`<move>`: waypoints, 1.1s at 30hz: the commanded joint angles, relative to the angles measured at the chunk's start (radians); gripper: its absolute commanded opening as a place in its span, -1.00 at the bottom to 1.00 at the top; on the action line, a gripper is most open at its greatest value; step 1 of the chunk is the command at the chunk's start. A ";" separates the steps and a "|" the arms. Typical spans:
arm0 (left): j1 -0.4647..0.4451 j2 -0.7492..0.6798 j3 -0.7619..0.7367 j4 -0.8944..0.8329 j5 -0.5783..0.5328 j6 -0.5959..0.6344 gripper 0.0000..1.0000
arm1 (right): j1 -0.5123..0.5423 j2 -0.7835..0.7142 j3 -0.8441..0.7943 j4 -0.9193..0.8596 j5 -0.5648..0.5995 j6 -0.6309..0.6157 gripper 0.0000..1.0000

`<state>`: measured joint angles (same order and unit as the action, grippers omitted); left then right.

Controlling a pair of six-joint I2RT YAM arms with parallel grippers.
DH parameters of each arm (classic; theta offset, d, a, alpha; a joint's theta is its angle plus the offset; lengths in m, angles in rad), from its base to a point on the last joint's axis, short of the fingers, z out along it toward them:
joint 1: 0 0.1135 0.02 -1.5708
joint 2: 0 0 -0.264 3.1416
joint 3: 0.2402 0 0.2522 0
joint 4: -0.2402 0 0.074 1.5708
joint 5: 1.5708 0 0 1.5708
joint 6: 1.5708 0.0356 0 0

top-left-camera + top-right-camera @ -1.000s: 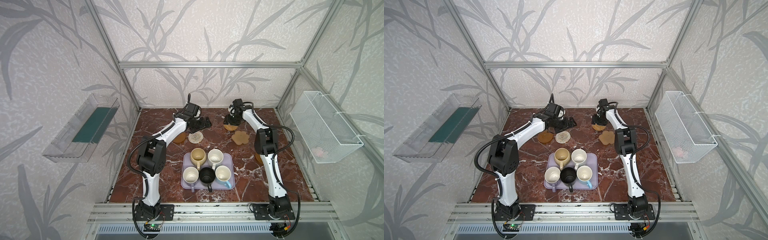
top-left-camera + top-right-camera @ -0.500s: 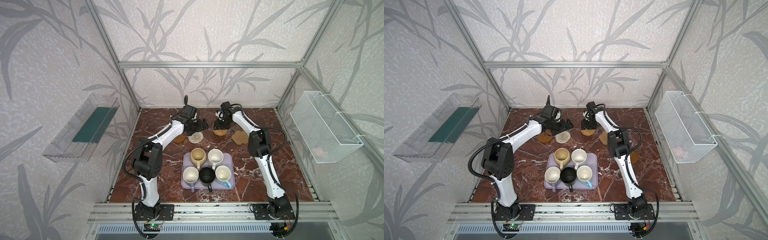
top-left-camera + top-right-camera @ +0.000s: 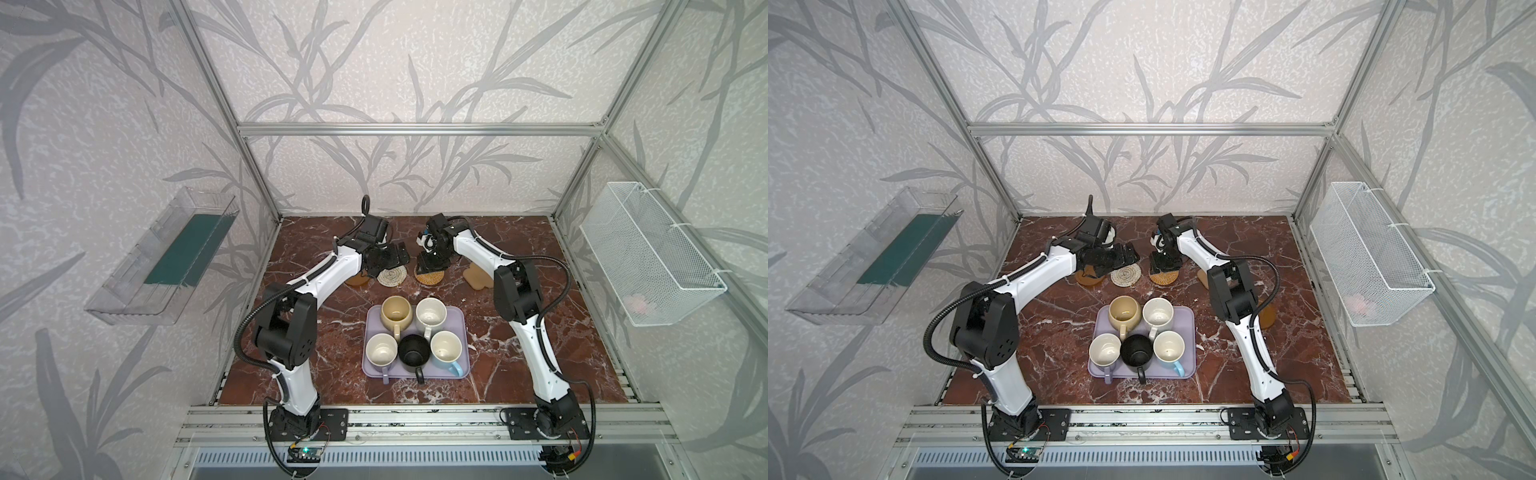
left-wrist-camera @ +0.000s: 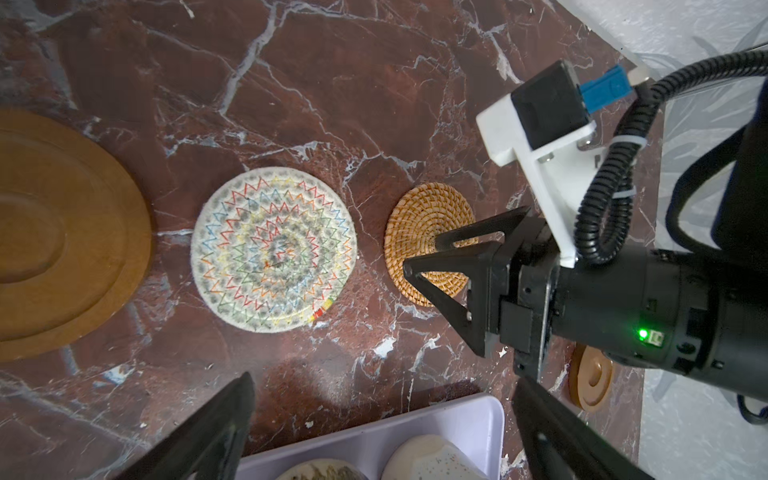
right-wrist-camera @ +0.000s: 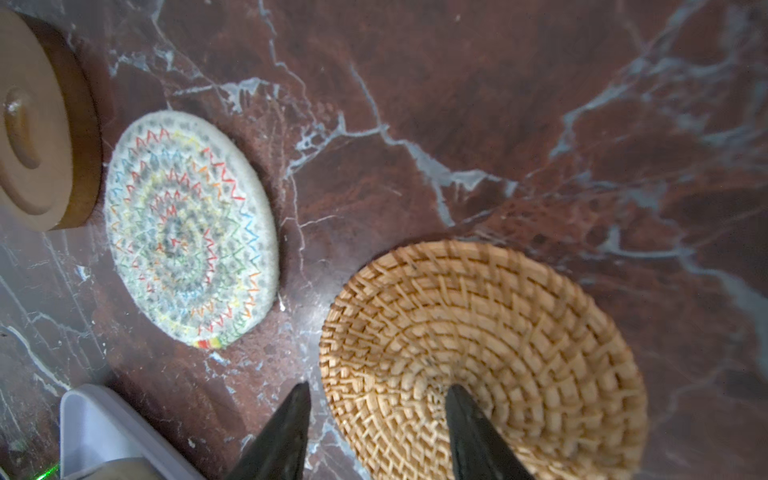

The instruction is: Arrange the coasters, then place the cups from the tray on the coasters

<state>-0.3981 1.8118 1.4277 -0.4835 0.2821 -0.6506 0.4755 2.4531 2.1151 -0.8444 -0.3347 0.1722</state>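
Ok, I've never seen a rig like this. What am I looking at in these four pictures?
Two robot arms on a marble table, each ending in a two-fingered gripper. Two pictures look down from above, nearly alike; two come from cameras on the wrists. Coasters lie in a row at the back; five mugs sit on a lilac tray. The left gripper hangs wide open, empty. The right gripper has fingers apart at the rattan coaster.
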 commanded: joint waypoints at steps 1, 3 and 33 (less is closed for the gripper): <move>0.002 -0.049 -0.014 0.016 -0.005 -0.014 0.99 | 0.011 -0.009 -0.063 0.000 -0.006 0.028 0.04; 0.002 -0.054 -0.020 0.018 -0.007 -0.017 0.99 | 0.012 -0.015 -0.075 0.012 -0.005 0.033 0.04; 0.002 -0.098 -0.028 0.024 0.018 -0.028 0.99 | 0.024 -0.116 -0.013 0.021 0.105 0.036 0.13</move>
<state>-0.3981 1.7599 1.3975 -0.4576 0.2897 -0.6735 0.4965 2.4271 2.1132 -0.8188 -0.2619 0.2020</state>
